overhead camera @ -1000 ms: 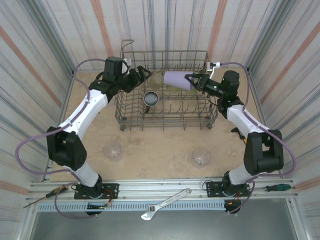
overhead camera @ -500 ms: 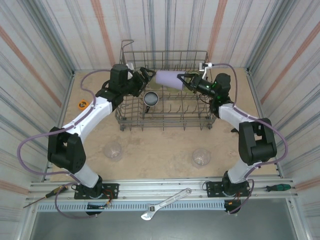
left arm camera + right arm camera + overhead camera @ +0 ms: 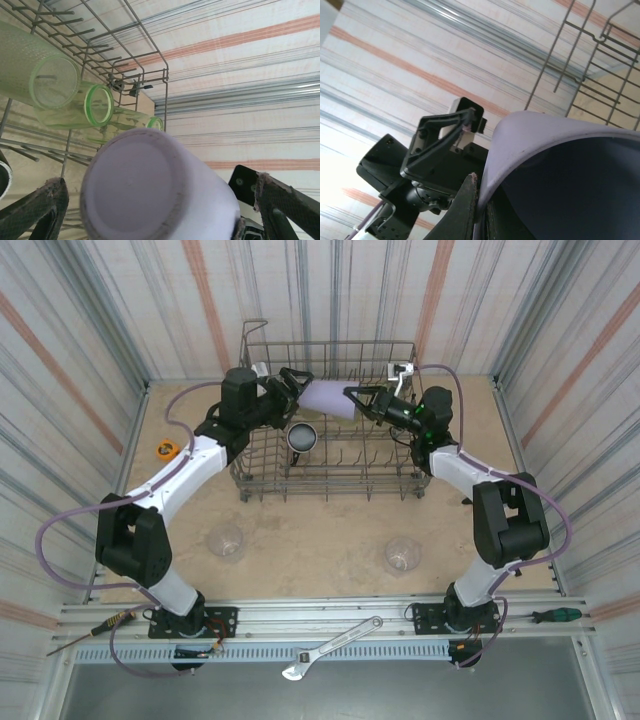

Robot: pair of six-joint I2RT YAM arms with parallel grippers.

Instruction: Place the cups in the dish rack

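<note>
A pale lavender cup (image 3: 325,397) hangs on its side above the back of the dish rack (image 3: 331,344). My right gripper (image 3: 358,400) is shut on its rim, and in the right wrist view the wall of the lavender cup (image 3: 560,165) is pinched at the right gripper (image 3: 482,200). My left gripper (image 3: 296,390) is open, a jaw on each side of the cup's base (image 3: 132,187) without touching it. A black cup (image 3: 303,437) and yellow-green cups (image 3: 85,107) lie in the rack. Two clear cups (image 3: 226,540) (image 3: 402,555) stand on the table.
An orange tape measure (image 3: 165,448) lies left of the rack. A wrench (image 3: 330,648) and screwdrivers (image 3: 553,615) rest on the near rail. Striped walls enclose the table on three sides. Rack wires (image 3: 166,72) (image 3: 547,65) run close to both grippers.
The right arm carried the lavender cup leftward over the rack. The left gripper moved right until its open jaws came around the cup's base.
</note>
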